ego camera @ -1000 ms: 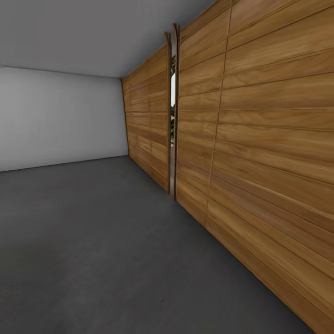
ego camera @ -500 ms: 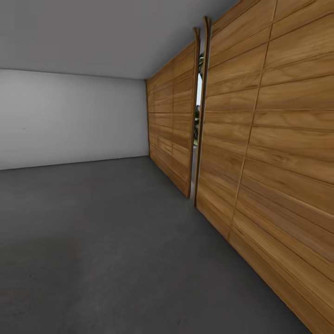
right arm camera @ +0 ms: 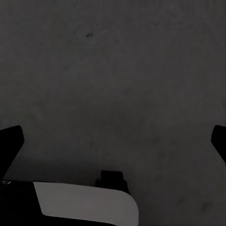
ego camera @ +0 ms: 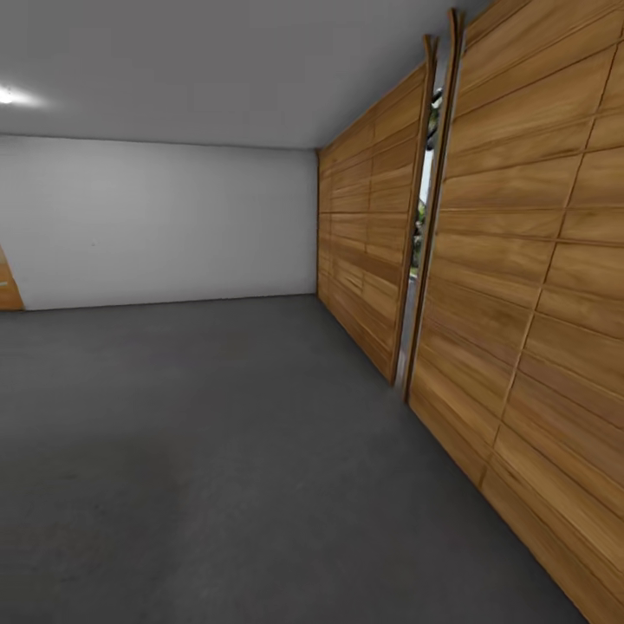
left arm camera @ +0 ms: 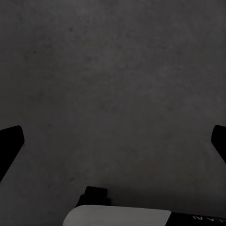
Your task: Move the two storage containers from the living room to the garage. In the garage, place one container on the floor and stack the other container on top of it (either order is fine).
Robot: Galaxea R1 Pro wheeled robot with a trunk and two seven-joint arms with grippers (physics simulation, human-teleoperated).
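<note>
Garage floor (ego camera: 217,451): dark grey, matte | slatted door (ego camera: 520,286) ran along right | left gripper (left arm camera: 113,141), right gripper (right arm camera: 113,141): jaws wide, empty

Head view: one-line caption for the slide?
Garage interior: dark grey concrete floor, pale grey back wall, slatted wooden door at right with a narrow vertical gap.

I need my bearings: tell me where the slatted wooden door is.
In the head view the slatted wooden door runs along the right side, above the dark grey floor, meeting the pale grey wall.
</note>
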